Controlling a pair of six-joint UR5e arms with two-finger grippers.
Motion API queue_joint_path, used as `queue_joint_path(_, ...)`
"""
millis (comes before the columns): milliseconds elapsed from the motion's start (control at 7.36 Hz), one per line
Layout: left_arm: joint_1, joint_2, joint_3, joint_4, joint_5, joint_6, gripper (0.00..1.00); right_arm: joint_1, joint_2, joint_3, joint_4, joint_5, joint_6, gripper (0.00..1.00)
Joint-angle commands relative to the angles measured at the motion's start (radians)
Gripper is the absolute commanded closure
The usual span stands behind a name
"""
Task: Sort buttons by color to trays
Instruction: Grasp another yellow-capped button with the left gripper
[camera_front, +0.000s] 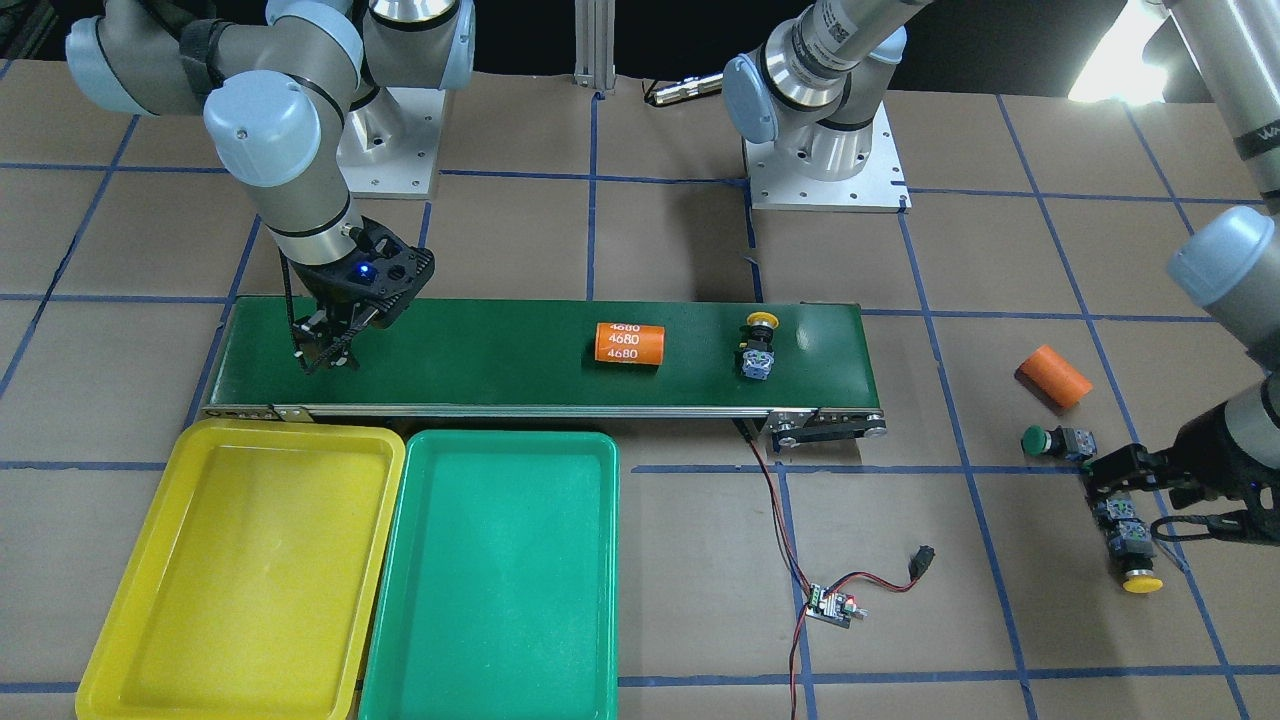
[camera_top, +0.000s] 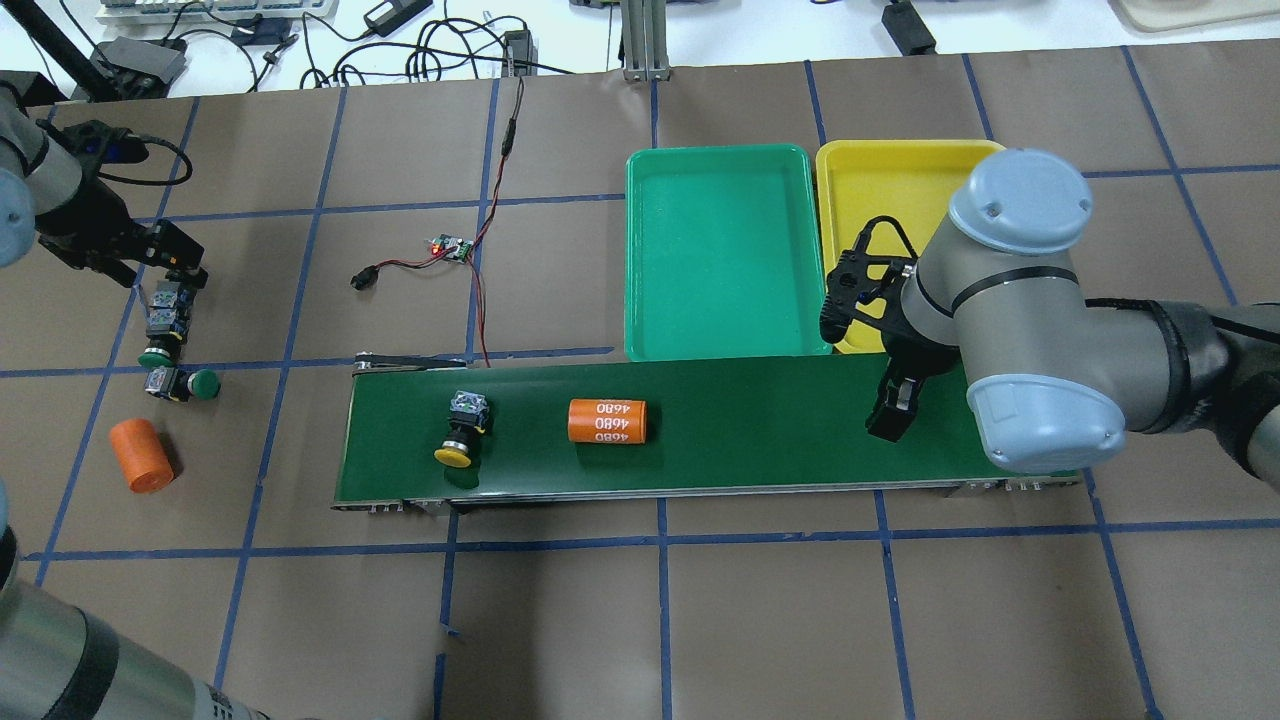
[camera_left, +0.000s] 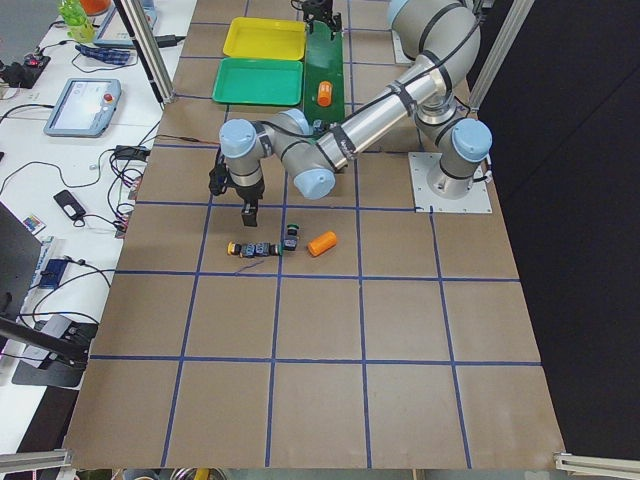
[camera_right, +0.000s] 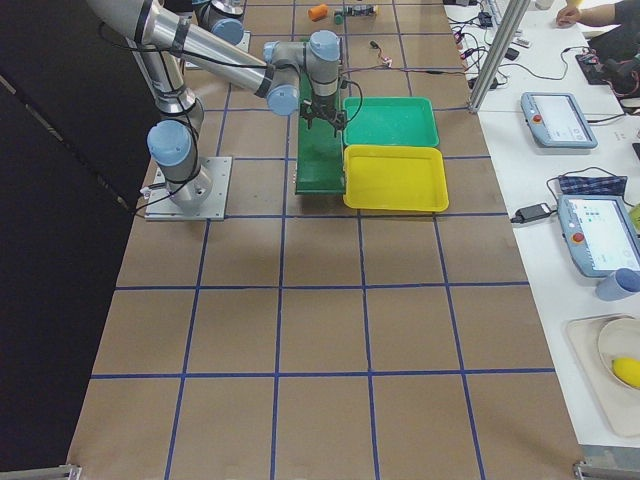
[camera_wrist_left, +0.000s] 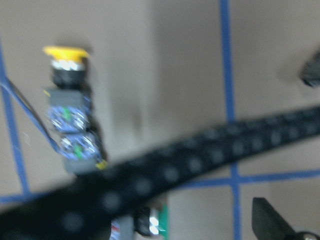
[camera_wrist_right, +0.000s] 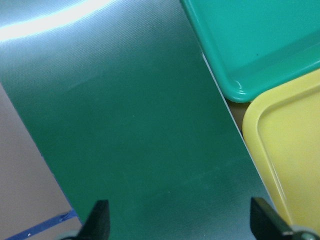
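Note:
A yellow button (camera_front: 760, 345) lies on the belt (camera_front: 480, 360), also in the overhead view (camera_top: 460, 430). On the table lie a green button (camera_front: 1055, 440), and a yellow button (camera_front: 1135, 560) back to back with a second green one (camera_top: 157, 335). My left gripper (camera_front: 1105, 480) hovers open and empty above that pair, one fingertip (camera_wrist_left: 270, 220) showing in its wrist view. My right gripper (camera_front: 325, 350) is open and empty over the belt's other end, near the yellow tray (camera_front: 250, 570) and green tray (camera_front: 500, 580). Both trays hold nothing.
An orange cylinder marked 4680 (camera_front: 630, 344) lies mid-belt. Another orange cylinder (camera_front: 1053, 376) lies on the table by the green button. A small circuit board with red wires (camera_front: 832, 605) sits in front of the belt. A dark cable (camera_wrist_left: 200, 160) crosses the left wrist view.

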Motion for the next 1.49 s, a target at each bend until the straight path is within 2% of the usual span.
queue_joint_path(0,0.026,-0.136,0.112,0.030,0.004,0.062,0.00,0.000,-0.003,-0.001,0.011,-0.001,0.272,0.00)
queue_joint_path(136,0.028,-0.168,0.110,0.076,0.005,0.073,0.00,0.000,-0.007,-0.001,0.011,-0.001,0.337,0.00)
queue_joint_path(408,0.028,-0.190,0.094,0.081,0.002,0.074,0.00,0.000,-0.011,-0.001,0.002,0.001,0.419,0.00)
queue_joint_path(815,0.031,-0.208,0.093,0.110,0.002,0.096,0.02,0.000,-0.031,-0.006,0.011,-0.014,0.666,0.00)
queue_joint_path(951,0.031,-0.210,0.107,0.114,0.005,0.110,0.33,0.000,-0.031,-0.006,0.011,-0.016,0.753,0.00)
queue_joint_path(1087,0.031,-0.211,0.089,0.112,0.002,0.110,0.79,0.002,-0.033,-0.006,0.011,-0.016,0.813,0.00)
queue_joint_path(1223,0.031,-0.210,0.092,0.112,0.002,0.105,0.91,0.002,-0.033,-0.006,0.012,-0.016,0.852,0.00)
queue_joint_path(1358,0.031,-0.178,0.090,0.101,0.005,0.098,0.95,0.002,-0.034,-0.007,-0.001,-0.002,0.896,0.00)
